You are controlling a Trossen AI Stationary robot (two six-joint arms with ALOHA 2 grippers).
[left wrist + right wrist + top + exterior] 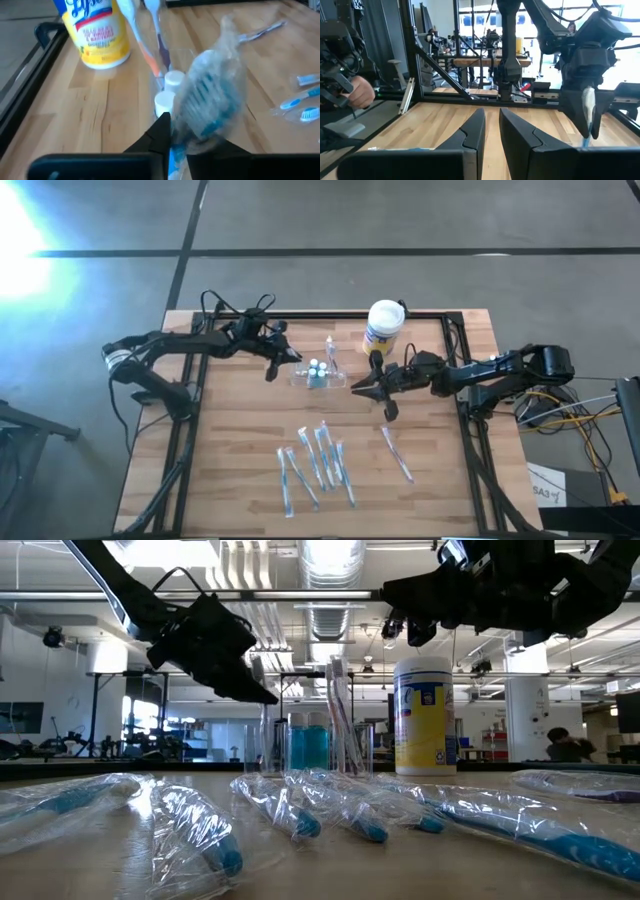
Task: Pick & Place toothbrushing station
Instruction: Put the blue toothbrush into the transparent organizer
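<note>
Tabletop: canister (383, 326) beside holder (318, 373), wrapped toothbrushes (318, 460) perhaps clear.

I see a pale wooden table (240, 440) with a matt, visibly grained top and a dark metal frame. My toothbrushing station (322, 376) is glossy clear plastic, and the wrapped toothbrushes (318, 465) lie in crinkly, shiny film; the canister (383, 326) looks like smooth white plastic with a glossy label
</note>
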